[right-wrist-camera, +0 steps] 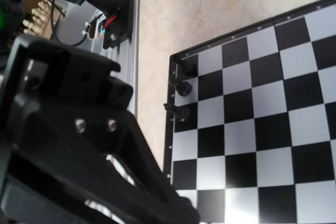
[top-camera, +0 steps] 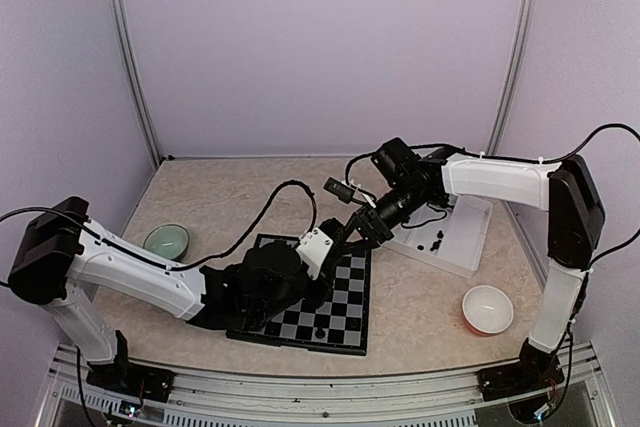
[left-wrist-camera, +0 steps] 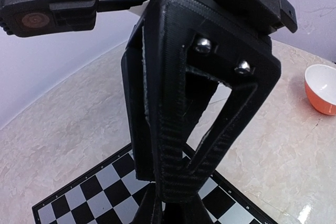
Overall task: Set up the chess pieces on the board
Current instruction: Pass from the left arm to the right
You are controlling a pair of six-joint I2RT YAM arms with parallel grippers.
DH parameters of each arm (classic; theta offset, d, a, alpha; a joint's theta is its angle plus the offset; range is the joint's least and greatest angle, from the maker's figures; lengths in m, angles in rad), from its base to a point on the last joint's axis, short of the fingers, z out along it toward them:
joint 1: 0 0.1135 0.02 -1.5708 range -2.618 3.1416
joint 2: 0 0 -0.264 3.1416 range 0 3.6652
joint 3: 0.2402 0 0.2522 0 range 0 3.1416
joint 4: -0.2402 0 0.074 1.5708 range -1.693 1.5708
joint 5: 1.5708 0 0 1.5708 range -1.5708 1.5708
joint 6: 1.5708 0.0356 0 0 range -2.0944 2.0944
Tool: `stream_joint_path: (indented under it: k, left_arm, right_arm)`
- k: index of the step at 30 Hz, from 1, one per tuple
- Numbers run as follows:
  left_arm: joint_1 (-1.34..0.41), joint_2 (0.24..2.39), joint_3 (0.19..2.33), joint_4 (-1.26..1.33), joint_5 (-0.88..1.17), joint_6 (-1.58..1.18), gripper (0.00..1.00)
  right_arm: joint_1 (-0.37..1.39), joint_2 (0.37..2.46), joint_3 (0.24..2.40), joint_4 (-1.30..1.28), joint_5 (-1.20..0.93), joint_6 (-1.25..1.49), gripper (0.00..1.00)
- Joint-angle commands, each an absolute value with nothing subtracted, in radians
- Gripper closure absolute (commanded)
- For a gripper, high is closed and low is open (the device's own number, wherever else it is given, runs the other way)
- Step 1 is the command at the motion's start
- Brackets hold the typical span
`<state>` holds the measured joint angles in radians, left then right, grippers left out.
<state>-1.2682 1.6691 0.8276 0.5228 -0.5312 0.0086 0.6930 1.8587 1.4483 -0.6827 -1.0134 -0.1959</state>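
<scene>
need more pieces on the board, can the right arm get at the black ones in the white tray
Probably yes. The right gripper hovers at the board's far corner, beside the white tray, and the black pieces in it lie uncovered. The left arm lies across the board, away from it.

- Top external: fixed high behind the near edge of the table (top-camera: 420, 302), facing down and forward; wide, distant, board (top-camera: 345, 312) in lower mid-frame.
- Left wrist: close, low over the board's border (left-wrist-camera: 100, 195), facing across the tabletop toward the orange bowl (left-wrist-camera: 321, 90).
- Right wrist: close above the board (right-wrist-camera: 262, 108), facing steeply down onto its edge squares.
- Shared: board in all three; orange bowl (top-camera: 488, 309) in top and left-wrist views.
</scene>
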Motion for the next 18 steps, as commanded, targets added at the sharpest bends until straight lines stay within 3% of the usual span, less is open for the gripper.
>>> stream_joint_path:
  k: [1,4,7,12,18]
  left_arm:
    - [-1.273,1.677,0.86,0.523,-0.561,0.008,0.99]
    - [-1.275,1.678,0.862,0.523,-0.562,0.007,0.99]
    - [-1.276,1.677,0.865,0.518,-0.567,0.007,0.94]
    - [-1.29,1.647,0.89,0.421,-0.575,0.004,0.72]
    - [-1.359,1.443,0.923,0.135,-0.564,-0.045,0.63]
  right_arm:
    - [0.709,1.854,1.457,-0.685,-1.003,-0.198,0.75]
    - [0.71,1.858,1.46,-0.682,-1.004,-0.198,0.88]
    - [0.709,1.856,1.467,-0.679,-0.99,-0.202,0.94]
    - [0.71,1.845,1.496,-0.694,-0.919,-0.232,0.96]
    - [0.717,1.829,1.519,-0.713,-0.79,-0.297,0.96]
